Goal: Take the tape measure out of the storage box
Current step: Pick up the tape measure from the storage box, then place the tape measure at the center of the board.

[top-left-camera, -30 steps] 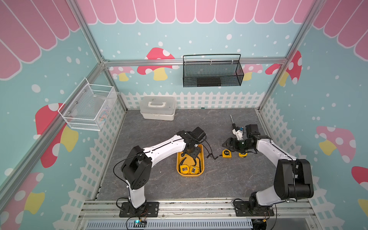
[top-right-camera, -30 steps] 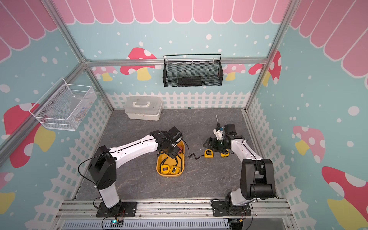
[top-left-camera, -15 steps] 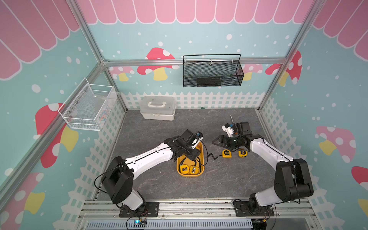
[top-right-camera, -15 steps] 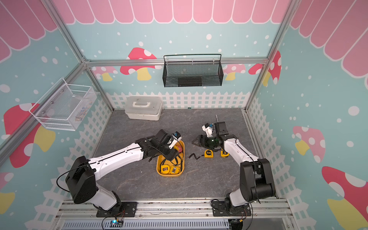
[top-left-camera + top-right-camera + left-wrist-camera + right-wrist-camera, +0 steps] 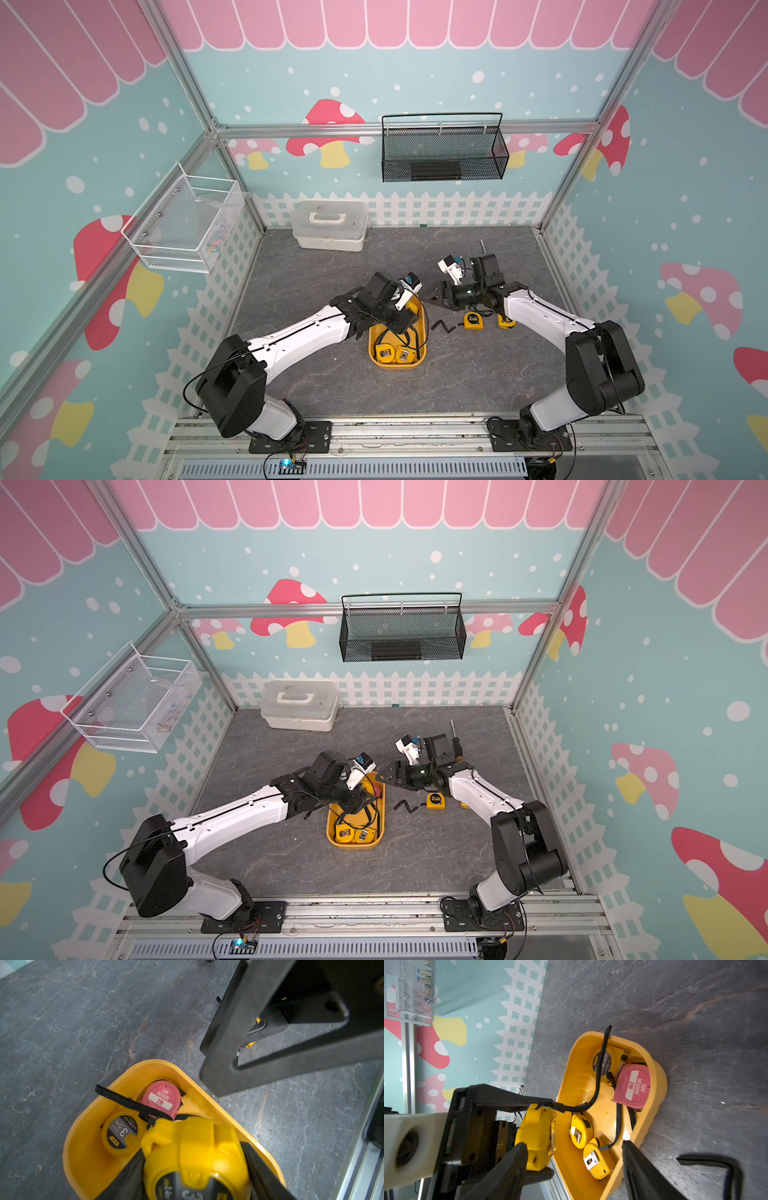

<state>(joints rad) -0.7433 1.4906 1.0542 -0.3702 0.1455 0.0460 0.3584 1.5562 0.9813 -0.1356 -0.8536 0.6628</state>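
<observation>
Swinging over, the right gripper [image 5: 433, 297] has reached the far end of the storage box [image 5: 83, 1159], jaws spread; just above the box, the left gripper [image 5: 534, 1136] pinches a yellow tape measure [image 5: 195, 1147].

In both top views the storage box [image 5: 397, 365] sits about mid-frame, two tape measures [image 5: 384, 354] in its lower end. Two loose tape measures [image 5: 472, 320] lie just right of it, outside. Lidded case [image 5: 330, 224] is further up and left, and the mesh basket [image 5: 442, 153] hangs up-right of that.
</observation>
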